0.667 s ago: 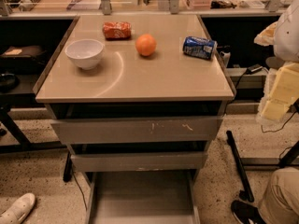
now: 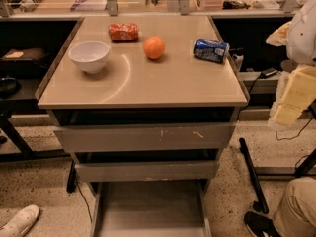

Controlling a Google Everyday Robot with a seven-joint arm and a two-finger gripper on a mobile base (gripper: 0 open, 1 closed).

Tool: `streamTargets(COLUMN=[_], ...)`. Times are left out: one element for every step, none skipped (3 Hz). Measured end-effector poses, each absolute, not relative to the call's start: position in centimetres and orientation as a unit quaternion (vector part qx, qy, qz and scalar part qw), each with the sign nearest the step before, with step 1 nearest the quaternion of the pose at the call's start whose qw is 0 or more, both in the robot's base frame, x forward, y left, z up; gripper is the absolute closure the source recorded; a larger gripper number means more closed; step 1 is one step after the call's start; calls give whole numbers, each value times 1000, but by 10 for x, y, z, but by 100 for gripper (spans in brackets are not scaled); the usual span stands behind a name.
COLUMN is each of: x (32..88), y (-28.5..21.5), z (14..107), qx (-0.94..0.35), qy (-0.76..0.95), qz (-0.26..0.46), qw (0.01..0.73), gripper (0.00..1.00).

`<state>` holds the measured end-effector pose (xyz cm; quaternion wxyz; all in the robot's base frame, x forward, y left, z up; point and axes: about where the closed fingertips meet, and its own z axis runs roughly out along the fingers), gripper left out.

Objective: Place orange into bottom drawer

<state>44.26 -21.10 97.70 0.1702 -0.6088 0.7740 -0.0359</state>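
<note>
The orange (image 2: 154,47) sits on the beige cabinet top (image 2: 163,83), towards the back middle, between a red-orange snack bag and a blue can. The bottom drawer (image 2: 148,209) is pulled out at the foot of the cabinet, showing a flat grey floor with nothing on it. My gripper (image 2: 285,113) hangs at the right edge of the view, beside the cabinet's right side, well away from the orange and holding nothing that shows.
A white bowl (image 2: 90,56) stands at the left of the top. A red-orange snack bag (image 2: 123,32) lies at the back and a blue can (image 2: 211,50) lies on its side at the right. Two upper drawer fronts (image 2: 143,137) are nearly shut. A person's leg and shoe (image 2: 291,216) are at the lower right, and another shoe (image 2: 19,222) is at the lower left.
</note>
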Motion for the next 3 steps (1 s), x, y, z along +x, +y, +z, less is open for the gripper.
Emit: streamTargets(x=[464, 502, 538], y=[-198, -185, -177], z=[963, 951, 949], qx=[-623, -635, -641], qy=[758, 738, 723], qz=[-25, -10, 16], qw=[192, 229, 257], gripper=[0, 0, 0])
